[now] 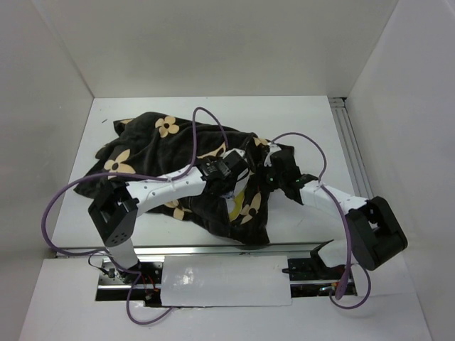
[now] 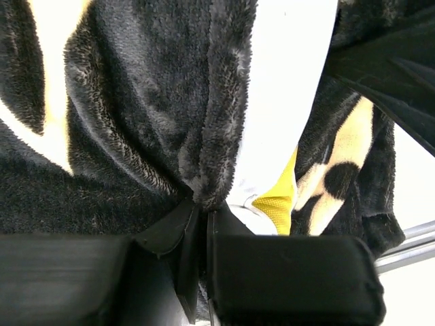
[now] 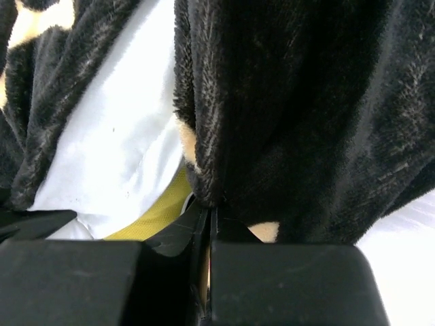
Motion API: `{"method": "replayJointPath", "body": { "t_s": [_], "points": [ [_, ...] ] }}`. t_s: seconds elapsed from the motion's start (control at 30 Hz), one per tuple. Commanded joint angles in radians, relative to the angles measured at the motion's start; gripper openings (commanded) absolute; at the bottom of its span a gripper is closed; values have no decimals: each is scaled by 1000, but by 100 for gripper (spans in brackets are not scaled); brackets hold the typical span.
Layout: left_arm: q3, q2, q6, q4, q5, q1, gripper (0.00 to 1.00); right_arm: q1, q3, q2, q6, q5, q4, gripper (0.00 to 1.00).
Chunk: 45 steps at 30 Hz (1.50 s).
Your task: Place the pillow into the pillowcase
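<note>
Pillowcase [image 2: 136,102] fabric pinched tight by left claw [image 2: 202,212] and right claw [image 3: 209,209]; pillow [image 2: 285,102] just beside.

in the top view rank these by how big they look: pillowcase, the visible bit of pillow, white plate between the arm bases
1. pillowcase
2. white plate
3. pillow, only a sliver showing

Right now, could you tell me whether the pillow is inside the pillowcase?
Mostly in: the pillowcase covers it, but a white strip of pillow with yellow seam shows.
</note>
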Motion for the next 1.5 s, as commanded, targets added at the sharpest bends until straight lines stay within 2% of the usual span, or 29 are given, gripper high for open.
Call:
{"method": "replayJointPath", "body": {
  "t_s": [0.0,0.13,0.27,0.33,0.43,0.53,0.63,0.73,0.9,0.97,1.03,1.07,1.13,1.17,1.2,1.27,1.37,1.43,1.47],
  "points": [
    [45,55,-43,-12,-66,18,9,8,43,-51,-1,-2,-22,0],
    [137,138,-27,29,-75,71,0,8,146,-182,-48,-68,-252,0],
    [225,236,-27,52,-114,103,0,8,264,-284,-55,-151,-381,0],
    [265,285,-27,53,-86,117,0,8,310,-315,-68,-226,-400,0],
    [244,305,-49,109,-42,127,0,8,355,-315,-69,-293,-426,0],
    [231,328,-76,132,-42,152,0,8,462,-292,-78,-315,-485,0],
    [245,362,-96,132,-29,189,0,8,565,-292,-78,-294,-571,0],
    [231,362,-96,141,-34,203,0,8,626,-292,-64,-249,-581,0],
    [142,235,-52,174,4,183,0,8,640,-270,-44,-174,-581,0],
    [71,99,-38,189,4,173,14,8,617,-261,-44,-108,-581,0],
    [32,-1,-27,189,4,173,29,-1,605,-261,-44,-71,-594,18],
    [9,-49,-27,178,-8,173,51,-1,590,-261,-53,-45,-595,32],
    [0,-179,-3,166,-20,173,66,-1,556,-292,-53,-36,-578,63],
    [0,-215,11,166,-40,173,80,-10,544,-304,-53,-15,-569,68],
    [0,-244,11,136,-60,173,100,-10,535,-327,-53,-5,-568,72],
    [13,-311,11,90,-138,183,100,-10,521,-336,-53,16,-556,77],
    [27,-367,-10,17,-212,217,100,-10,484,-361,-53,38,-538,77],
    [18,-376,-21,-19,-223,251,100,-10,470,-350,-53,48,-538,77],
    [18,-387,-21,-36,-212,274,100,-10,461,-341,-53,36,-538,73]
  ]
}}
